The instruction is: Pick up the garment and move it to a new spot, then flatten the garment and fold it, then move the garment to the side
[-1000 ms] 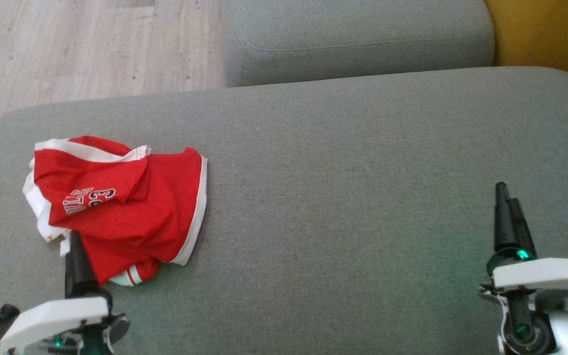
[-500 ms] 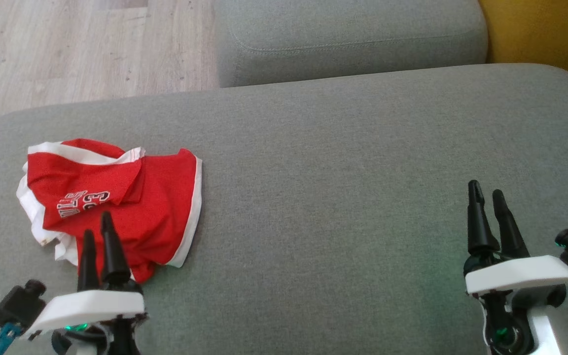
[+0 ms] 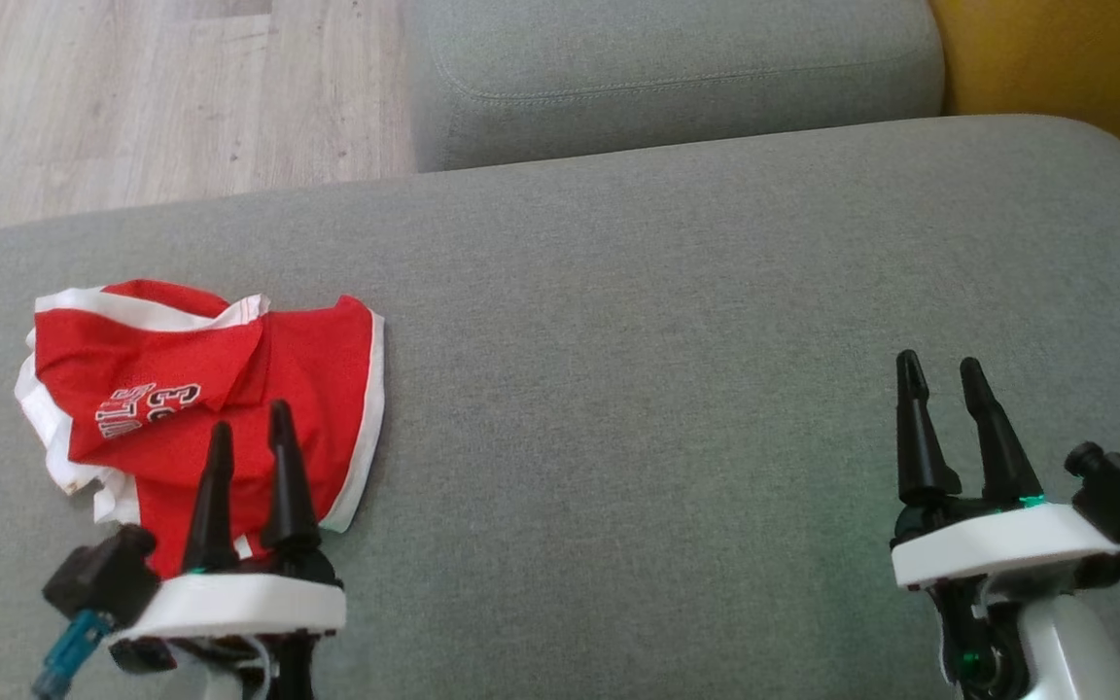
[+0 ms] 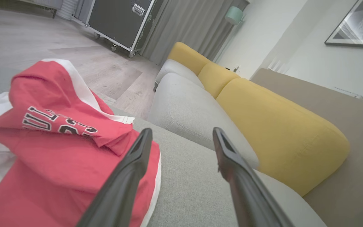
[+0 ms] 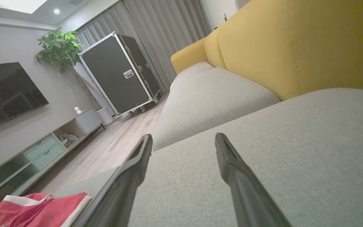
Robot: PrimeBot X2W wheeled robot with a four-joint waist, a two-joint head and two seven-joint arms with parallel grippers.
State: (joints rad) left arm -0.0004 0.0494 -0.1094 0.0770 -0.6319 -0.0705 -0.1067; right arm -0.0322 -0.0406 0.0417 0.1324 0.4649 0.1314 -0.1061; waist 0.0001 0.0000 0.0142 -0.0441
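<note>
A crumpled red garment (image 3: 200, 408) with white trim and lettering lies on the left part of the grey sofa seat (image 3: 638, 321). My left gripper (image 3: 249, 428) hovers open over the garment's near right part, its fingers apart and empty. From the left wrist view the garment (image 4: 58, 148) sits left of the gripper (image 4: 181, 134), under the left finger. My right gripper (image 3: 939, 374) stands open and empty over bare cushion at the right. The right wrist view has the garment (image 5: 39, 208) far off at lower left of that gripper (image 5: 183, 138).
A second grey cushion (image 3: 667, 78) lies beyond the seat, with yellow back cushions (image 4: 279, 126) to the right. Wooden floor (image 3: 132, 87) runs past the seat's far left edge. A black wheeled case (image 5: 121, 75) and a TV cabinet (image 5: 43, 148) stand across the room.
My left gripper has risen into view over the garment's near edge and has turned so its fingers show apart. My right gripper has turned so both fingers show apart. The head camera has shifted a little.
</note>
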